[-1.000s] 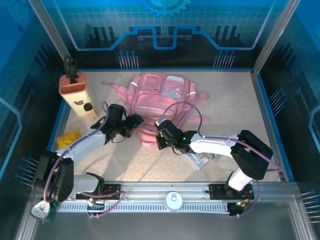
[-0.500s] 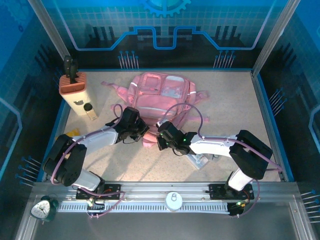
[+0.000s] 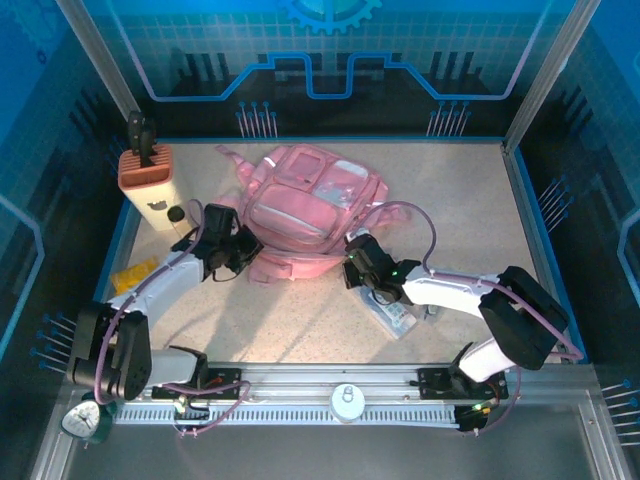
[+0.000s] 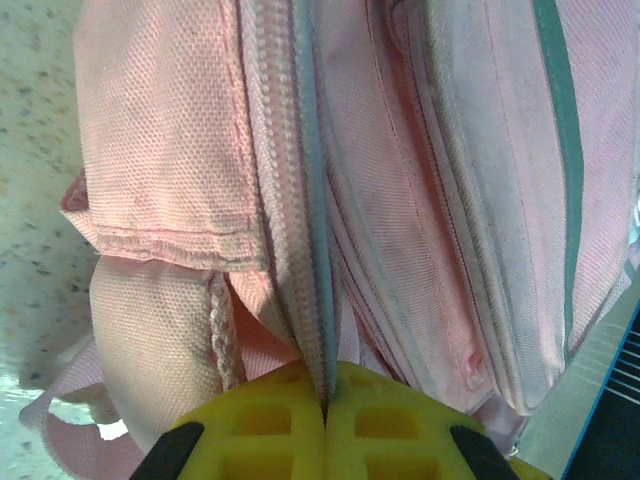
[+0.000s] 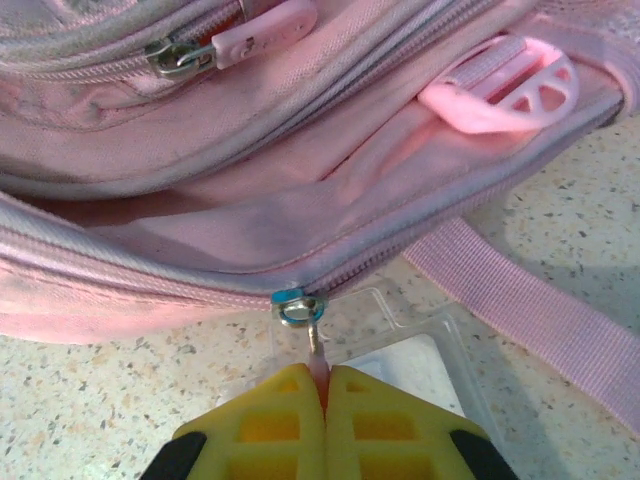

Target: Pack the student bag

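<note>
The pink student bag (image 3: 300,205) lies flat in the middle of the table, turned at an angle. My left gripper (image 3: 243,256) is at its lower left corner. In the left wrist view the yellow fingers (image 4: 270,415) are shut on the bag's zipper seam (image 4: 310,250). My right gripper (image 3: 352,270) is at the bag's lower right edge. In the right wrist view it (image 5: 322,385) is shut on a pink zipper pull (image 5: 318,362) that hangs from a metal slider ring (image 5: 298,308). Another zipper pull (image 5: 265,30) lies on top of the bag.
A clear plastic case (image 3: 395,318) lies under my right arm, with its corner showing below the slider (image 5: 440,345). A peach pen holder (image 3: 145,172), a small bottle (image 3: 177,215) and a yellow item (image 3: 135,275) are at the left. A pink strap (image 5: 530,300) trails right.
The bag has swung round and shifted. My left gripper moved left and shut on the seam, and my right gripper moved right with the zipper pull.
</note>
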### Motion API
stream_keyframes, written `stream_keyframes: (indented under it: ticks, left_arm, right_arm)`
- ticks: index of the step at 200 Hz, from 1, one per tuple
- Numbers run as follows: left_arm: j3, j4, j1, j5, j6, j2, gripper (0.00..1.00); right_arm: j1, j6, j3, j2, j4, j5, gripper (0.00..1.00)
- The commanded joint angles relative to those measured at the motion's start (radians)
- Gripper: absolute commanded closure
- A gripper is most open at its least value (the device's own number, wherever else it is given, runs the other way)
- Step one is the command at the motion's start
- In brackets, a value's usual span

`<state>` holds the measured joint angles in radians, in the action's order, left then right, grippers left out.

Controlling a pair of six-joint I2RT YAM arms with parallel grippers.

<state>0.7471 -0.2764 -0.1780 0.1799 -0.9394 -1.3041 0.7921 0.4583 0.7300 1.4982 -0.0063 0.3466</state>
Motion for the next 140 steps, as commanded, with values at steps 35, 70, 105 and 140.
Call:
stream_keyframes:
  ticks: [35,70,105,140]
  left_arm:
    - [0.056,0.005,0.052,0.029,0.046,0.012,0.61]
    - [-0.077,0.008,-0.070,-0.019,-0.136,0.173,0.47]
    - [-0.210,0.180,-0.339,-0.198,-0.450,0.257,0.41]
    - [-0.138,0.249,-0.455,-0.261,-0.538,0.084,0.37]
  right_arm:
    - [0.120,0.037,0.057,0.055,-0.061,-0.032,1.00]
    - [0.121,0.048,0.058,0.077,-0.043,-0.045,1.00]
    - [0.118,0.039,0.038,0.063,-0.039,-0.026,1.00]
    - [0.110,0.049,0.026,0.072,-0.004,-0.038,1.00]
